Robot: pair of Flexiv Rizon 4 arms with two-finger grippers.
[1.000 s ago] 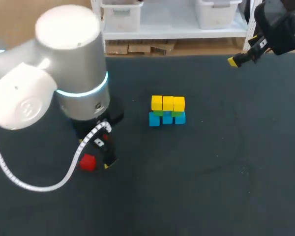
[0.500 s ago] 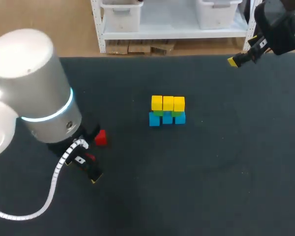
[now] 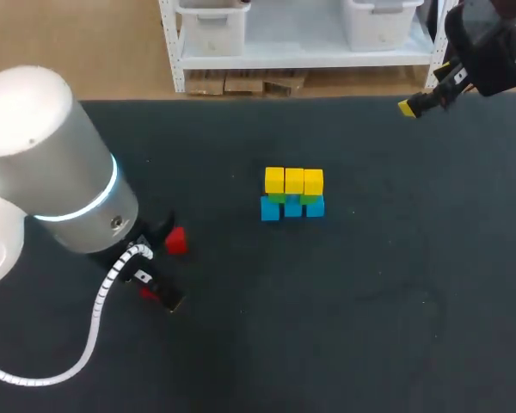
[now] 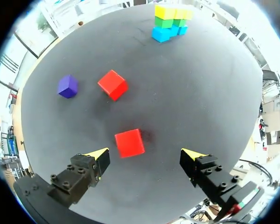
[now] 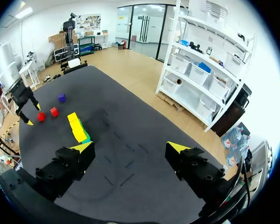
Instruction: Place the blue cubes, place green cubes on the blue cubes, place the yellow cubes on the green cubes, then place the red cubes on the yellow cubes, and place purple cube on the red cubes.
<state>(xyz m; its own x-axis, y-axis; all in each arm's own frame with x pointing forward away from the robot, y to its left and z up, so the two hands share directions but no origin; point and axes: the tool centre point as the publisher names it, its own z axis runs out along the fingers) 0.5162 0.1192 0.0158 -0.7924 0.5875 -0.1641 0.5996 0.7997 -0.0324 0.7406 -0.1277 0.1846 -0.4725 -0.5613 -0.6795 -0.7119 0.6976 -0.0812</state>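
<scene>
Three blue cubes stand in a row with green cubes and three yellow cubes on top, forming the stack (image 3: 292,194) (image 4: 170,21) (image 5: 77,127) at mid-table. One red cube (image 3: 177,241) (image 4: 113,84) lies left of it. A second red cube (image 4: 129,143) (image 3: 144,293) lies just ahead of my open left gripper (image 4: 145,155) (image 3: 157,291), between its finger lines and untouched. The purple cube (image 4: 67,86) (image 5: 61,97) sits beyond the red ones; my left arm hides it in the head view. My right gripper (image 5: 129,147) (image 3: 410,107) hangs open and empty over the far right edge.
The black table (image 3: 370,301) is bare to the right of and in front of the stack. My bulky left arm (image 3: 52,181) covers the table's left side.
My left arm has swung to the left, uncovering the red cube beside it. Its gripper now hovers over the other red cube. The right arm has not moved.
</scene>
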